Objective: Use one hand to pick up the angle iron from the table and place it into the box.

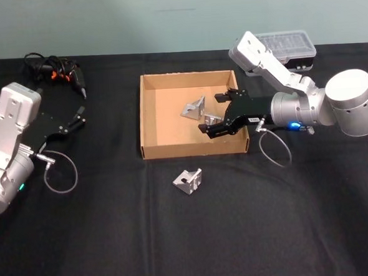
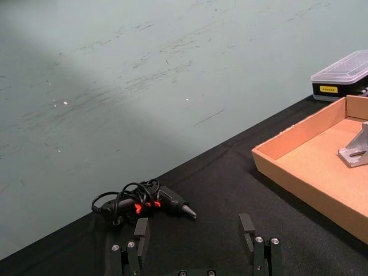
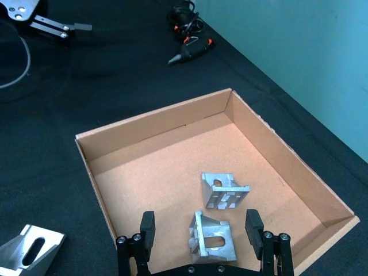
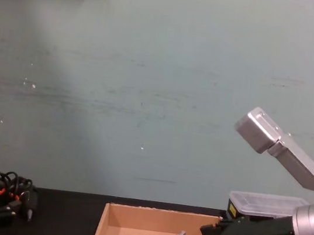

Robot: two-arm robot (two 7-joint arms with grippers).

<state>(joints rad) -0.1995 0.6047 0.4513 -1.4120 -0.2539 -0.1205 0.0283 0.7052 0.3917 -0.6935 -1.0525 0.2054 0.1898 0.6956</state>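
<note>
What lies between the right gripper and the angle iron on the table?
Between right gripper and angle iron: the box's front wall, in head view.

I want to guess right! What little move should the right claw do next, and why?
Probably lift the right gripper straight out of the box: its fingers are open, clear of the angle iron inside, and another angle iron waits on the table. The left gripper sits parked far left.
</note>
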